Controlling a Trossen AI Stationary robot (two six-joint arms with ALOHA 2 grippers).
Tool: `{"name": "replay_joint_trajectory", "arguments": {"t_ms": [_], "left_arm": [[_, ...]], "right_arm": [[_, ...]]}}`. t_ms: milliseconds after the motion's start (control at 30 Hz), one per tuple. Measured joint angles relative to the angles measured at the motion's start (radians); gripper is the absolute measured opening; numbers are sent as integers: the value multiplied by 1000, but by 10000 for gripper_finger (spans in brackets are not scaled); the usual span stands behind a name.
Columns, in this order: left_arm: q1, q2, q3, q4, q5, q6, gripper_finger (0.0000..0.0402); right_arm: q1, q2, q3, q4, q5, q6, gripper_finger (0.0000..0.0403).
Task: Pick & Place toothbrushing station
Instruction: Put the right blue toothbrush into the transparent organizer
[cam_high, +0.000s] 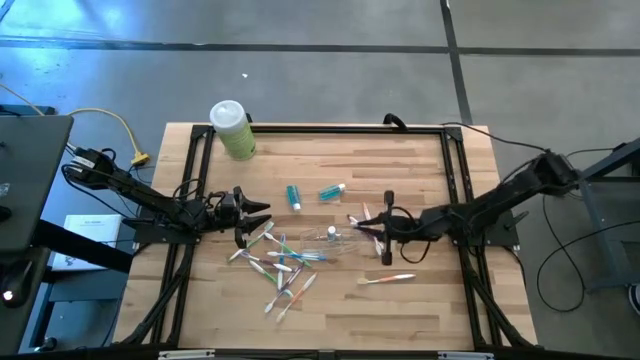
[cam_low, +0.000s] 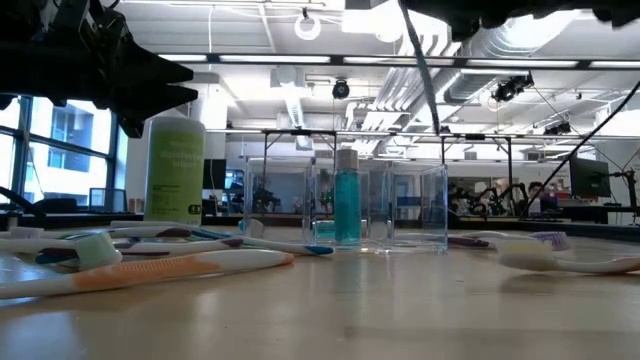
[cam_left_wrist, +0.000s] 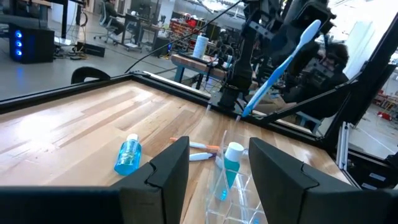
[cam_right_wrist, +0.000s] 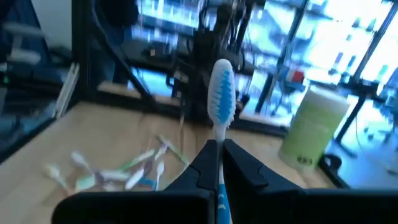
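Observation:
Several white, pink and green toothbrushes (cam_high: 280, 262) lie in a loose pile on the table, and an orange one (cam_high: 385, 279) lies apart. Two teal tubes (cam_high: 293, 196) (cam_high: 332, 191) lie flat on the wood. A third tube (cam_left_wrist: 231, 163) is inside the clear cup (cam_high: 335, 238). My left gripper (cam_high: 262, 216) is open and empty beside the pile, facing the cup (cam_left_wrist: 227, 186). My right gripper (cam_high: 368, 228) is shut on a blue-and-white toothbrush (cam_right_wrist: 221, 93) just right of the cup. My right gripper pinches the toothbrush's handle (cam_right_wrist: 219, 163) between its two fingers. The brush stands across the fingers, and its bristled head (cam_right_wrist: 222, 87) sticks up above them. In the left wrist view the brush (cam_left_wrist: 280, 62) slants with its head up, lifted clear of the table.
A larger pale-green bottle with a white cap (cam_high: 232, 130) stands at the table's far left. A black frame rail (cam_high: 320, 128) runs around the table edge. Bare wood lies along the near edge and at the far right.

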Motion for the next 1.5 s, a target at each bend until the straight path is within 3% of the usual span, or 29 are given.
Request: {"name": "replay_joint_trajectory", "arguments": {"t_ms": [67,200,467,733,833,1233,1500], "left_arm": [[0,0,0,0,0,-10,162],[0,0,0,8,0,-21,162],[0,0,0,21,0,-29,162],[0,0,0,23,0,-29,162],[0,0,0,23,0,-29,162],[13,0,0,22,0,-29,162],[13,0,0,22,0,-22,162]], "right_arm": [[-7,41,-35,122,-9,-8,4],[-41,122,-74,305,-126,45,4],[-79,269,-75,390,-160,108,4],[-94,340,-75,396,-68,131,3],[-94,341,-75,390,-67,131,3],[-93,341,-74,301,102,190,3],[-91,341,-74,262,78,201,19]]}}
